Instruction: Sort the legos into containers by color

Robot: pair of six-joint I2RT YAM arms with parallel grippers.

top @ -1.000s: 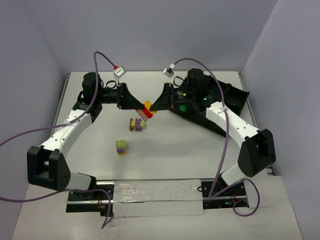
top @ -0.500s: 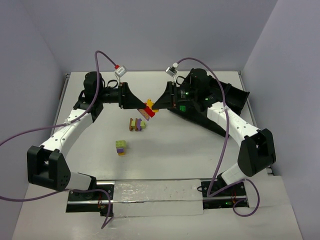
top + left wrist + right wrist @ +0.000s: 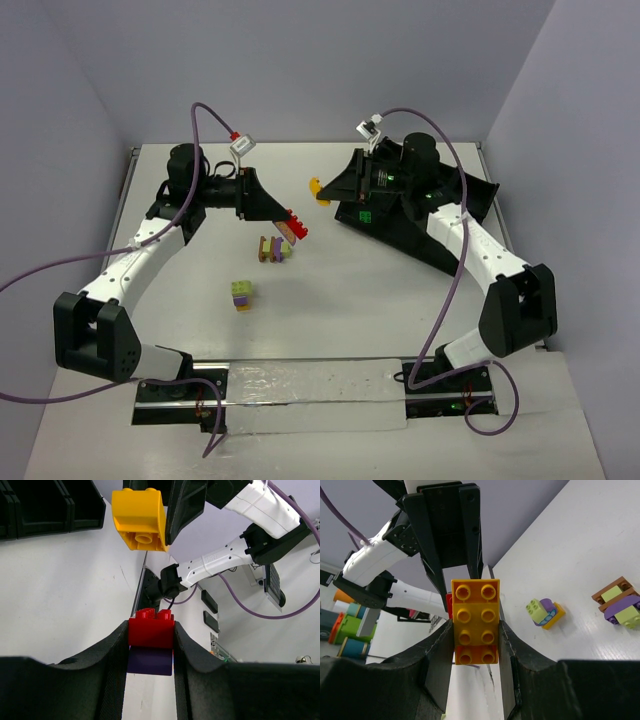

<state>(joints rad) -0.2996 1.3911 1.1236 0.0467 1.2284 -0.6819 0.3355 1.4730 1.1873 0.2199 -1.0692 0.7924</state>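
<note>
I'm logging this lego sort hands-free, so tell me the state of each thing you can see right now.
left gripper: shut on the red brick.
red brick: held, purple piece stuck under it.
right gripper: shut on the yellow brick.
yellow brick: held, apart from the red brick.
brown-purple-green cluster: stacked, resting on the table.
green-purple-orange cluster: stacked, resting on the table.
tray: on the table, something green visible in it.

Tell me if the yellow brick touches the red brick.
Apart. The top view shows a clear gap between the yellow brick and the red brick.
</note>
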